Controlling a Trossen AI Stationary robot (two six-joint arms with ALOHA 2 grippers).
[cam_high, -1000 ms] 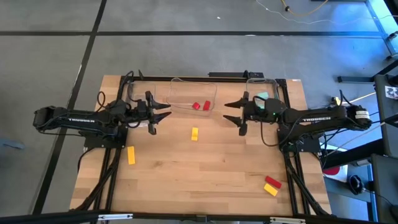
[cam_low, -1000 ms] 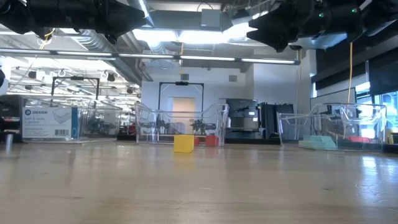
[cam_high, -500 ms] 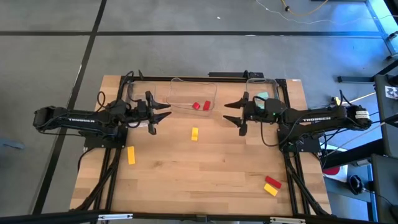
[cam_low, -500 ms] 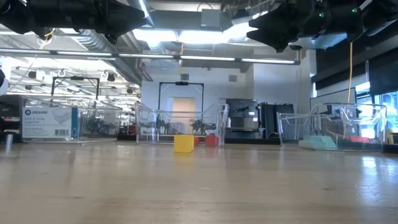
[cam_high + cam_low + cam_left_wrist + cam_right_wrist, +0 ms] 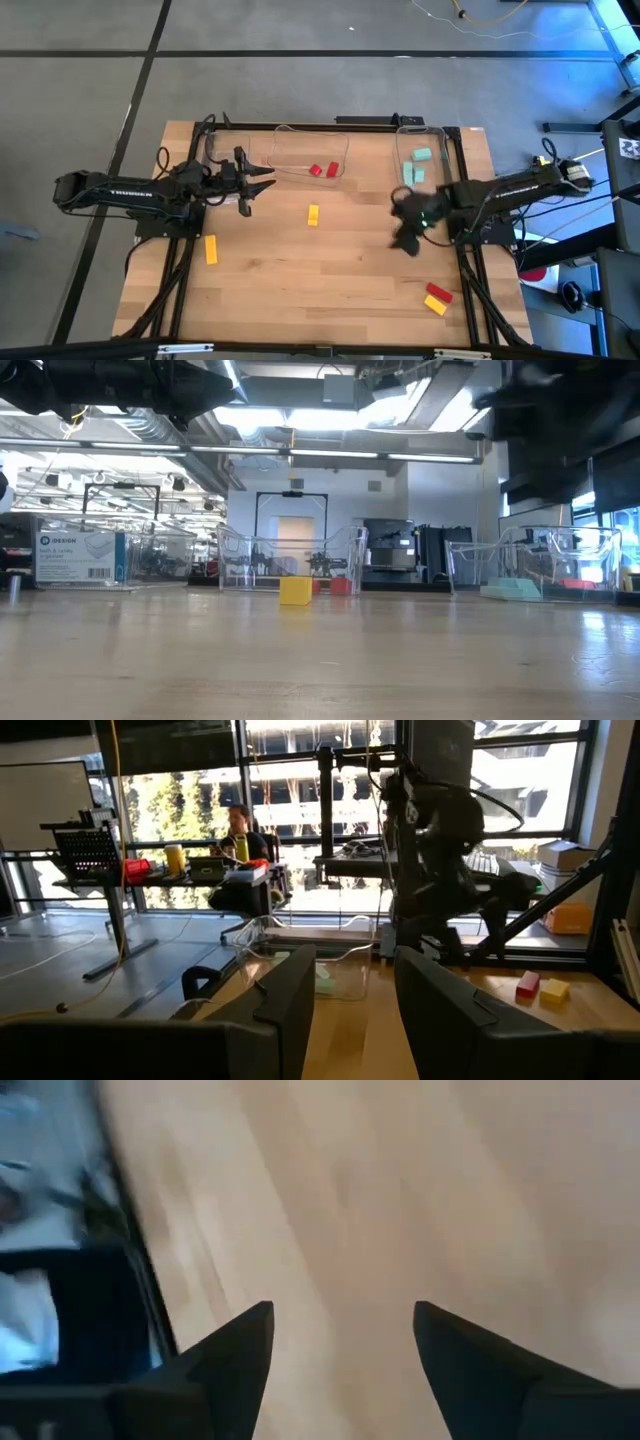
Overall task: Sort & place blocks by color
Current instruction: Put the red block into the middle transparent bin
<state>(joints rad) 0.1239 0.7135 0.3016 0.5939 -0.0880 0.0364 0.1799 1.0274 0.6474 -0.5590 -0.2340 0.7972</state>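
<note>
On the wooden table lie a yellow block [image 5: 313, 214] at the middle, another yellow block [image 5: 211, 250] at the left, and a red block [image 5: 438, 292] beside a yellow block [image 5: 434, 305] at the near right. Two red blocks [image 5: 323, 170] lie in the middle clear bin [image 5: 300, 140]. Teal blocks [image 5: 418, 165] lie in the right clear bin [image 5: 436, 135]. My left gripper [image 5: 265, 184] hovers open at the left, pointing level toward the middle. My right gripper [image 5: 405, 238] is open, tipped downward over bare wood [image 5: 340, 1315], between the right bin and the near-right pair.
A third clear bin [image 5: 225, 148] stands at the far left, beside my left gripper. In the low view the middle yellow block [image 5: 295, 591] stands before the bins. Bare wood spreads over the near half of the table. Black frame rails run along both sides.
My right gripper has swung from beside the right bin toward the table's near edge and come lower. It has tipped from level to pointing down and rolled about its own line, still open. No block has moved.
</note>
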